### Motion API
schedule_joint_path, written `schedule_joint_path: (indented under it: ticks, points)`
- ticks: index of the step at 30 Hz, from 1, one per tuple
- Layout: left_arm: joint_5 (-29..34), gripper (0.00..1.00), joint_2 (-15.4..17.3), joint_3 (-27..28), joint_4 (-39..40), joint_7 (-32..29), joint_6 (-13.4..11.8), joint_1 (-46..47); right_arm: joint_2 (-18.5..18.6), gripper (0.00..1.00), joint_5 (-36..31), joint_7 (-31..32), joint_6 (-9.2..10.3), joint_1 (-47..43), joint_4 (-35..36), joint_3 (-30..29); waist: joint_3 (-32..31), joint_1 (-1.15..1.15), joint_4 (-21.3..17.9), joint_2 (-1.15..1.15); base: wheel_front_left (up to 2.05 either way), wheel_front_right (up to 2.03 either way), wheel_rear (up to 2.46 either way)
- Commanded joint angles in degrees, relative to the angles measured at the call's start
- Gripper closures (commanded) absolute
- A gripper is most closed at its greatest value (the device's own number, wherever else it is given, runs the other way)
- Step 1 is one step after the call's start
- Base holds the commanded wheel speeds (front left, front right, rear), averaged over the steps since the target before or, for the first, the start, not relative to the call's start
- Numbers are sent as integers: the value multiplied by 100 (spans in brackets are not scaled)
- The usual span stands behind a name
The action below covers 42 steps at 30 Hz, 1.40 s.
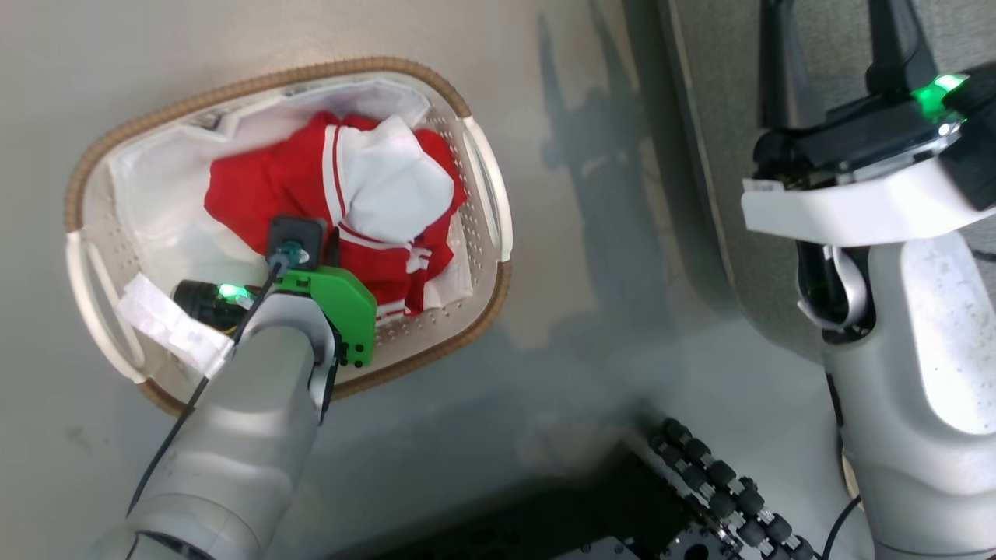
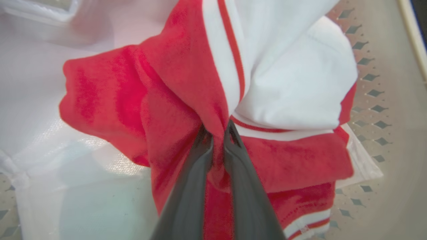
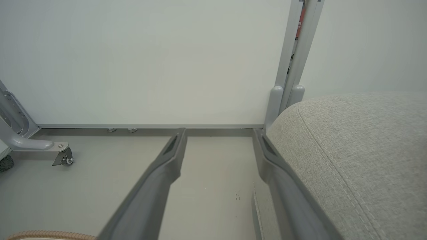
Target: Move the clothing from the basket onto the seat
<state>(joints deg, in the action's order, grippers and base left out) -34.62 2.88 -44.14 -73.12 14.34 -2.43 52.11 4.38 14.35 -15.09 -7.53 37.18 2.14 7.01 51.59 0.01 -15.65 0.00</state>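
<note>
Clothing (image 2: 173,100) in basket (image 1: 350,64), left gripper (image 2: 217,129) pinching its red fold, right gripper (image 3: 219,133) spread wide beside seat (image 3: 360,150), red label (image 3: 301,20) illegible.

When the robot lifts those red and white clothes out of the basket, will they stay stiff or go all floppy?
Probably floppy: the clothing bunches into folds where the left gripper pinches it, so it should droop. It looks light, being thin soft fabric. A trailing hem might snag the basket rim.
</note>
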Motion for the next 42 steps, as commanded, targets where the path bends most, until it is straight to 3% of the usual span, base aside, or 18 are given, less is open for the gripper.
schedule_joint_path:
  ticks: [1, 13, 19, 42]
  points:
    - [-1, 100, 30, 32, 62, 54, 36, -105, 39, 0, -40, -10, 8, -129, -79, 18, -531, -1, 184, 0, 0, 0, 0]
    - [355, 100, 110, 525, 1599, 81, 26, -1200, 161, 0, -139, -10, 8, -696, -677, 56, -1890, -1, 675, 0, 0, 0, 0]
    - [745, 100, 95, 1098, 2600, 82, 23, -2142, 140, 0, -160, -10, 8, -1280, -1032, -2, -2842, -1, 993, 0, 0, 0, 0]
    - [1539, 100, 50, 2272, 4665, 83, 462, -3484, 14, 0, -399, -10, 8, -2693, -1462, -68, -4670, -1, 1512, 0, 0, 0, 0]
